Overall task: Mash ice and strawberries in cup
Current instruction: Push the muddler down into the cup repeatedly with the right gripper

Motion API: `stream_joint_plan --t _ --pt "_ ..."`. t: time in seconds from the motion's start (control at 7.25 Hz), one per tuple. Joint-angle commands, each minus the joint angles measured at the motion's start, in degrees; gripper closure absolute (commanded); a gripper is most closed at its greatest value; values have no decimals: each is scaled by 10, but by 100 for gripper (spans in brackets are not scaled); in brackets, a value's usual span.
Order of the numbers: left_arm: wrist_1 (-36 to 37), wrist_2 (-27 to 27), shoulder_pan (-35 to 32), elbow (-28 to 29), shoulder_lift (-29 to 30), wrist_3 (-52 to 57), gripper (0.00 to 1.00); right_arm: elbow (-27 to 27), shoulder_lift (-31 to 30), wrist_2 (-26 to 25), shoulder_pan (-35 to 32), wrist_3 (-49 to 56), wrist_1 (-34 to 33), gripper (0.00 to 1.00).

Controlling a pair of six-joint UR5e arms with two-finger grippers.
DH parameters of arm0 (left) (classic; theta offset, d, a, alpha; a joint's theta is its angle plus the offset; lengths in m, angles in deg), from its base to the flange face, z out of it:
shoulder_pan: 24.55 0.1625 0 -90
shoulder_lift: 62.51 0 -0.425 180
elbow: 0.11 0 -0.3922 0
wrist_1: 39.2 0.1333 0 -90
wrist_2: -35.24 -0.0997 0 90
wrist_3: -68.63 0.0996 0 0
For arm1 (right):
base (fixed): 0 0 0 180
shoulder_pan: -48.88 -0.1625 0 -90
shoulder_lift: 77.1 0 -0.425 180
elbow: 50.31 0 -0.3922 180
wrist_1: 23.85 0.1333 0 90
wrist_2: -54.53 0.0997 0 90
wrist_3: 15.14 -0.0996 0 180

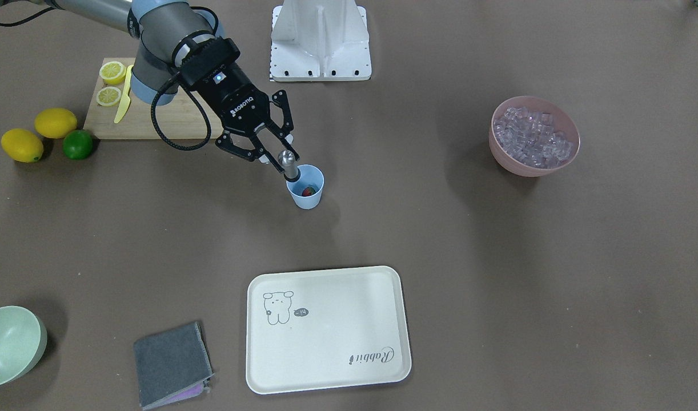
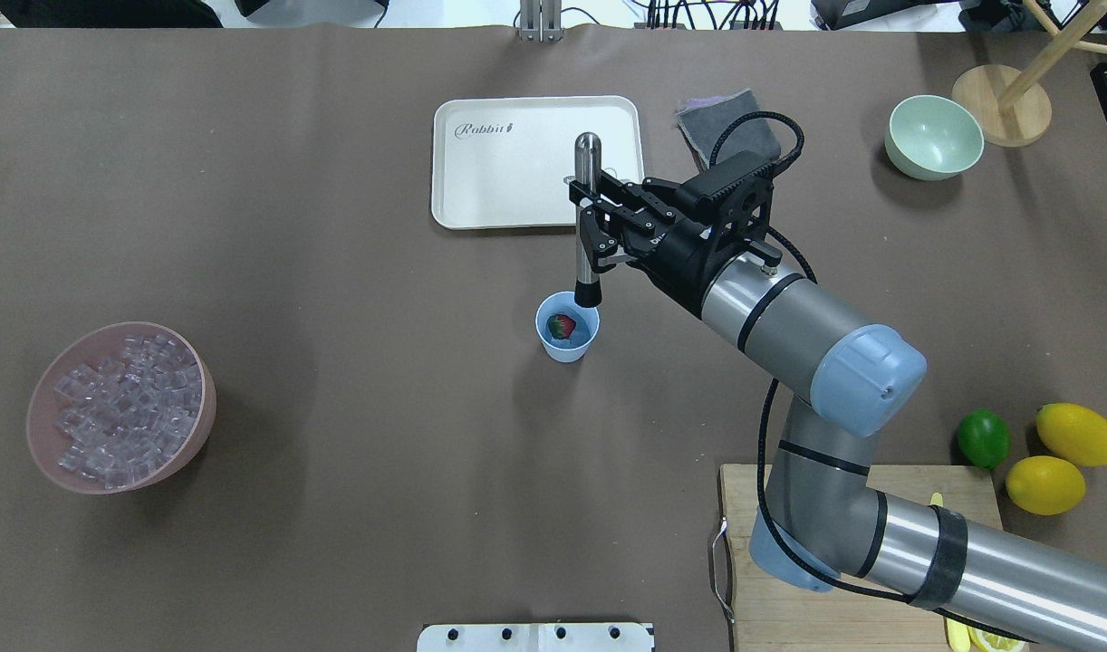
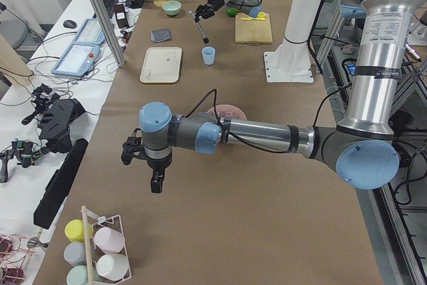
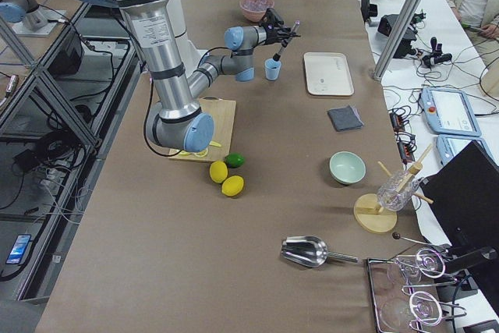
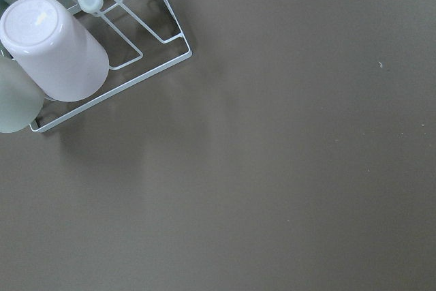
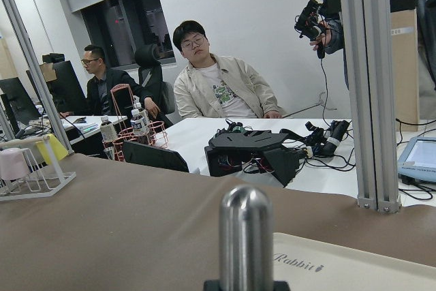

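- While the right gripper (image 1: 271,149) pinches a metal muddler (image 1: 288,164) mid-shaft, jaws clamped on it, the muddler's black tip sits right at the rim of the cup (image 1: 307,198), on the robot's side.
- Muddler is tilted, its rounded top leaning away from the robot. Side views put the tip just above the cup, not down in it.
- Cup stands upright mid-table, between the robot's base and the tray (image 1: 337,331). The strawberry (image 1: 308,191) lies inside it.
- Ice (image 1: 533,137) fills the pink bowl (image 1: 512,164), well apart from the cup on the robot's left. Can't tell whether any is in the cup.
- Left gripper (image 3: 156,181) hangs over the table near the cup rack (image 5: 188,50). Its claw is spread.
- Cutting board (image 1: 177,123) with lemon halves (image 1: 112,72) sits under the right arm.
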Motion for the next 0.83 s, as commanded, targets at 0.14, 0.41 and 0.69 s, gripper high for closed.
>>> stream_joint_plan --t 0.14,0.41,0.69 --pt "-2 0 0 2 0 0 2 27 19 -8 15 0 3 100" --pt "-2 1 0 5 0 1 2 34 18 -24 24 0 4 100" --pt "-2 0 0 5 0 1 2 42 18 -33 35 0 5 100"
